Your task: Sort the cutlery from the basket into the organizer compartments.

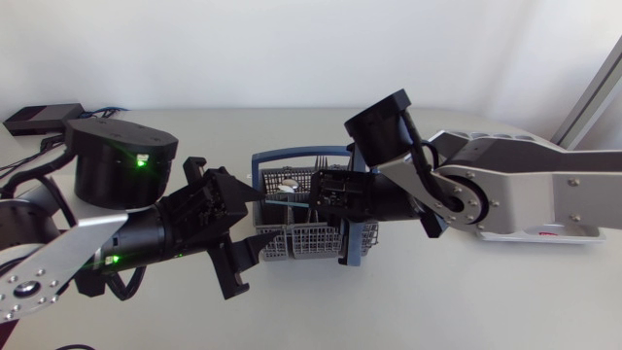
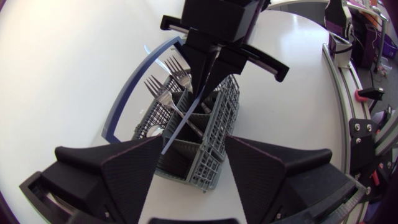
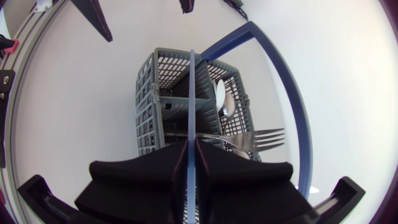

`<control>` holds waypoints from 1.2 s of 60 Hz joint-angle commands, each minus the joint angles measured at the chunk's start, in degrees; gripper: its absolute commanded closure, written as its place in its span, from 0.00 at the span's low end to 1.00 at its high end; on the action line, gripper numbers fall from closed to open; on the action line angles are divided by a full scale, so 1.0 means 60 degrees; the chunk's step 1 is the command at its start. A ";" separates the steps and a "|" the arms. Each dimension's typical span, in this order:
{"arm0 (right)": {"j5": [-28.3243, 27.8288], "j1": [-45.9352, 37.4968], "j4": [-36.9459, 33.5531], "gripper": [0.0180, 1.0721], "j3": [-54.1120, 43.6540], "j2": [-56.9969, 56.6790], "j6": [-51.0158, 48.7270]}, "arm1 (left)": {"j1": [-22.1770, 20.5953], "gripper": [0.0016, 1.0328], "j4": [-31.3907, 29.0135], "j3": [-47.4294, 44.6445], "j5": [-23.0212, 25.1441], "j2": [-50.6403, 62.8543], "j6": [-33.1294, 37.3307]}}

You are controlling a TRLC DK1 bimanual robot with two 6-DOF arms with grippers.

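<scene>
Basket [image 1: 303, 245]: grey mesh, blue hoop handle, mid-table. Holds at least 2 spoons and several forks [image 2: 163, 82], handles sunk out of sight in the compartments.
Right gripper [image 3: 191, 146]: above the basket, 2 fingers pinched narrow on a thin blue piece [image 3: 192, 87]; type unclear, its working end hidden.
Left gripper [image 2: 194, 142]: spread wide, holding nothing, just beside the basket. The piece's free end lies near 1 finger; contact cannot be told.
</scene>
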 commanded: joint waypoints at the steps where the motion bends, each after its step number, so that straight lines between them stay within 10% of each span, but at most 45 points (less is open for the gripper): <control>1: 0.0195 0.0192 -0.0020 0.95 -0.0204 -0.0368 0.0046 | -0.0114 0.33 -0.0179 -0.0086 -0.0075 -0.0303 -0.0012; 37: 0.0767 -0.0804 -0.0899 0.95 -0.2621 -0.4206 0.0983 | -0.0158 0.33 -0.0501 0.0031 -0.0134 -0.0933 -0.0319; 72: -0.1768 -0.7879 0.0332 0.95 -0.3075 -0.5260 0.2565 | -0.0378 0.33 -0.0428 0.0573 -0.0163 -0.0039 -0.0627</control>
